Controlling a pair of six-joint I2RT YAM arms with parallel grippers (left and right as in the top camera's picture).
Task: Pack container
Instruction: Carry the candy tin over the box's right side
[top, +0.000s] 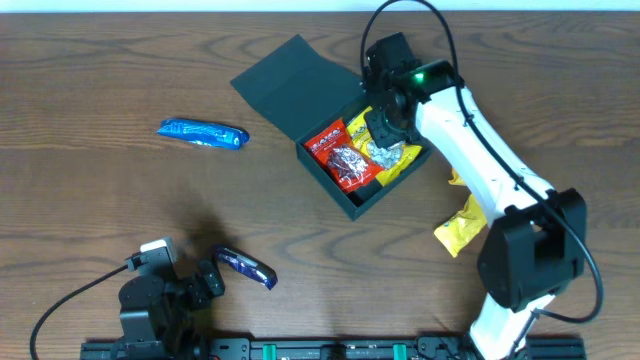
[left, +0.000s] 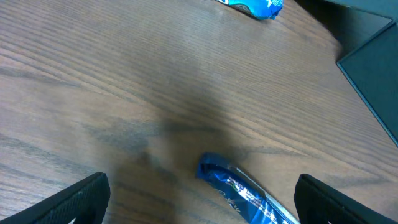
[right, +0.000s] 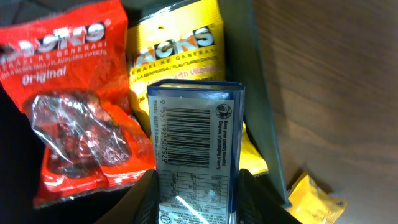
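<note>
The dark teal container (top: 345, 195) stands open at the back middle, its flap lid (top: 290, 80) lying to the left. Inside lie a red snack packet (top: 338, 153) and a yellow one (top: 400, 165); both show in the right wrist view, the red (right: 74, 106) and the yellow (right: 180, 50). My right gripper (top: 383, 125) hangs over the container, shut on a silver-blue packet with a barcode (right: 196, 143). My left gripper (left: 199, 199) is open near the front left edge, its fingers above the table, close to a dark blue packet (left: 249, 193), also seen overhead (top: 246, 266).
A light blue packet (top: 203, 133) lies on the wooden table left of the container, seen at the top of the left wrist view (left: 252, 6). A yellow packet (top: 460, 225) lies right of the container, beside the right arm, and shows in the right wrist view (right: 314, 199).
</note>
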